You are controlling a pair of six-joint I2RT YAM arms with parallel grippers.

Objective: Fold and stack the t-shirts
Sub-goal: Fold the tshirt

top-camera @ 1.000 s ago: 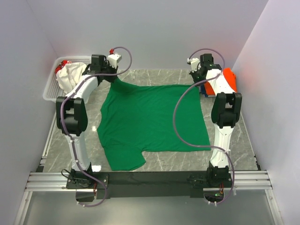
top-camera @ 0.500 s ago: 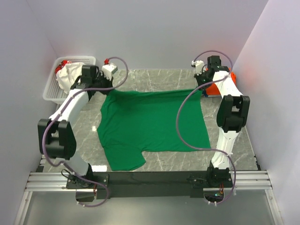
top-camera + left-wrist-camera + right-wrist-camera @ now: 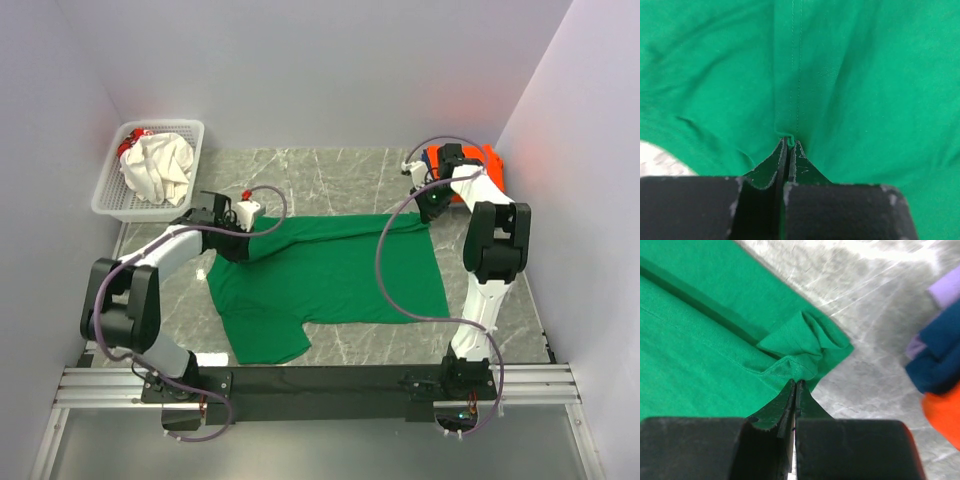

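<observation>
White lattice basket (image 3: 165, 124), far left: holds a bunched cream-white t-shirt (image 3: 160, 168). Left end effector (image 3: 235, 248): closed, pinching the far-left corner of the dark green t-shirt (image 3: 320, 285), which lies mid-worktop (image 3: 330, 170) with its far edge partly folded over. Right end effector (image 3: 430, 208): closed on the far-right hem corner. Orange t-shirt (image 3: 482, 160) and blue t-shirt (image 3: 940, 352): far right.

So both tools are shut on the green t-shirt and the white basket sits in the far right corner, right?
No: the top external view shows the white basket in the far left corner. The left tool and right tool are indeed shut on the green t-shirt.
</observation>
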